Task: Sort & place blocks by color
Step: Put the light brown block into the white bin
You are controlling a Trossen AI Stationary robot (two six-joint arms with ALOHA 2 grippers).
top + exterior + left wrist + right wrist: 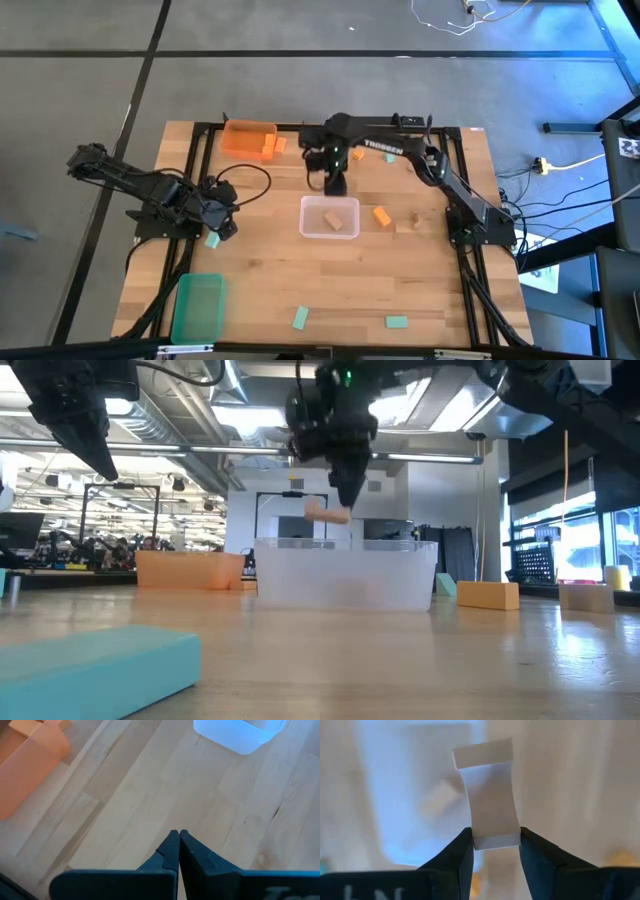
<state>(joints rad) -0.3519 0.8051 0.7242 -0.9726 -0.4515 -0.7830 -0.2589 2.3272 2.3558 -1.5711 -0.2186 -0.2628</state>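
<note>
A tan wooden block hangs in the air with my right gripper shut on it, just above the far rim of the clear bin; the low view shows this block over the bin. Another tan block lies inside the bin. An orange block and a tan block rest flat on the table to the bin's right. My left gripper is shut on nothing at the table's left, next to a mint block. My right gripper pinches the tan block between its two fingers, on its two opposite sides at one end. The fingers come from above, pointing down. The block is lifted clear and sticks out sideways from the fingertips, over the clear bin.
An orange bin stands at the far left with orange blocks beside it. A green bin stands at the near left. Mint blocks lie near the front edge. Bare wood lies between the bins.
</note>
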